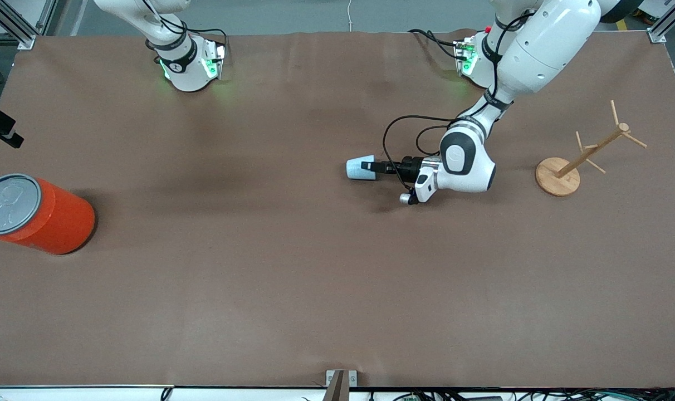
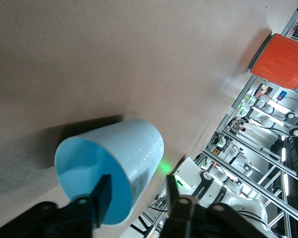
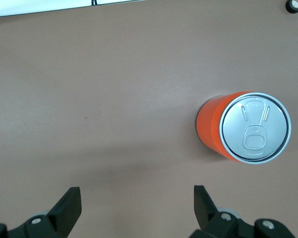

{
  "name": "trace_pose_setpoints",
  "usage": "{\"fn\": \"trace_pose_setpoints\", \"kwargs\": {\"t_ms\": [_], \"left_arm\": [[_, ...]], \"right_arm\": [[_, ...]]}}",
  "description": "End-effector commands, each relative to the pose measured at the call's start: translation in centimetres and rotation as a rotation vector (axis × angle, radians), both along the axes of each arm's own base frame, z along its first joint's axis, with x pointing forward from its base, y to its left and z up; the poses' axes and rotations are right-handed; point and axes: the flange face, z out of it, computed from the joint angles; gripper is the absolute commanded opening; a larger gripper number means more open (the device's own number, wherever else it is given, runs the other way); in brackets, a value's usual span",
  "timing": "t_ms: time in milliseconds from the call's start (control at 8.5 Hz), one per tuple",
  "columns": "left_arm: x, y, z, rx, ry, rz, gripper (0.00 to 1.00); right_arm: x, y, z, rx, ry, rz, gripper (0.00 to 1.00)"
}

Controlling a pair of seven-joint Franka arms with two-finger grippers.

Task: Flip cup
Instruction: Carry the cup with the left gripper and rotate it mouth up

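Note:
The small light blue cup [image 1: 360, 168] lies on its side near the middle of the table, its mouth facing the left arm's end. My left gripper [image 1: 372, 166] is low at the cup's mouth and open. In the left wrist view one finger [image 2: 103, 196] is inside the cup [image 2: 134, 148], and the other finger [image 2: 173, 191] is outside and apart from its wall. My right gripper [image 3: 136, 208] is open and empty, up over bare table beside the orange can [image 3: 211, 129].
The large orange-red can [image 1: 48, 214] with a grey lid stands at the right arm's end of the table and also shows in the left wrist view [image 2: 280, 62]. A wooden mug tree [image 1: 560, 175] stands at the left arm's end.

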Motion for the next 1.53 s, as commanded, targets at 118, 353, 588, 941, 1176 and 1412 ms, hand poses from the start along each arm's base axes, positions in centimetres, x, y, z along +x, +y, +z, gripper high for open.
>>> {"fn": "trace_pose_setpoints", "kwargs": {"t_ms": [118, 353, 588, 941, 1176, 1412], "left_arm": [[0.5, 0.4, 1.5, -0.008, -0.032, 0.018, 0.0], [5.3, 4.0, 5.7, 0.063, -0.155, -0.004, 0.0], [12.2, 11.1, 10.3, 0.241, -0.297, -0.093, 0.0], [20.6, 17.8, 17.4, 0.512, -0.396, -0.243, 0.0], [23.7, 22.3, 16.7, 0.723, -0.476, -0.351, 0.0], [26.0, 25.9, 14.2, 0.859, -0.47, -0.376, 0.0]], "right_arm": [[-0.6, -0.4, 0.4, 0.0, 0.001, 0.008, 1.0], [-0.6, -0.4, 0.3, 0.0, 0.004, 0.01, 1.0], [-0.6, -0.7, 0.3, -0.002, 0.002, 0.016, 1.0], [-0.6, -0.7, 0.3, -0.002, 0.002, 0.017, 1.0], [-0.5, -0.7, 0.3, -0.002, 0.002, 0.017, 1.0], [-0.5, -0.7, 0.3, -0.001, 0.0, 0.019, 1.0]]}}
